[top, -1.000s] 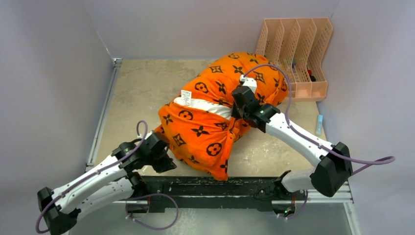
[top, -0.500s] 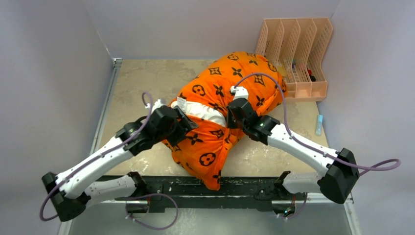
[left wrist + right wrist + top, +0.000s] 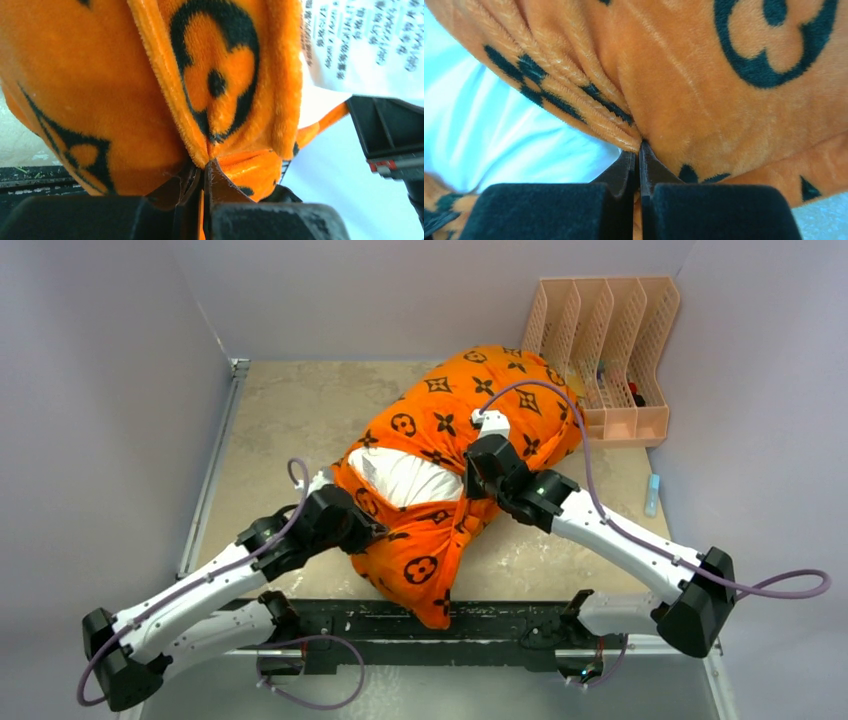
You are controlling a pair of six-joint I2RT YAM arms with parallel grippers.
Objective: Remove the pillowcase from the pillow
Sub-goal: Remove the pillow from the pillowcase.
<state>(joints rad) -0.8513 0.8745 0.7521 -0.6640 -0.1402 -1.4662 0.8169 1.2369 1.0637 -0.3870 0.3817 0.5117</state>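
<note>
The orange pillowcase (image 3: 455,415) with black motifs covers most of the white pillow (image 3: 400,476), which bulges out through the opening in the middle of the table. My left gripper (image 3: 362,528) is shut on the pillowcase's left edge; the left wrist view shows orange plush (image 3: 150,90) pinched between its jaws (image 3: 204,167), with the pillow's printed label (image 3: 365,40) beside it. My right gripper (image 3: 478,480) is shut on the opening's right edge; the right wrist view shows the hem (image 3: 589,112) clamped at the jaw tips (image 3: 639,150), with white pillow (image 3: 499,135) to the left.
A peach plastic file rack (image 3: 605,350) stands at the back right, touching the pillow's far end. A small light-blue object (image 3: 652,494) lies by the right wall. Side walls close in the table on three sides. The arms' black base rail (image 3: 420,625) runs along the near edge.
My left gripper has moved up and toward the far side, onto its pillowcase edge. The opening has widened and more white pillow shows. My right gripper has stayed nearly still.
</note>
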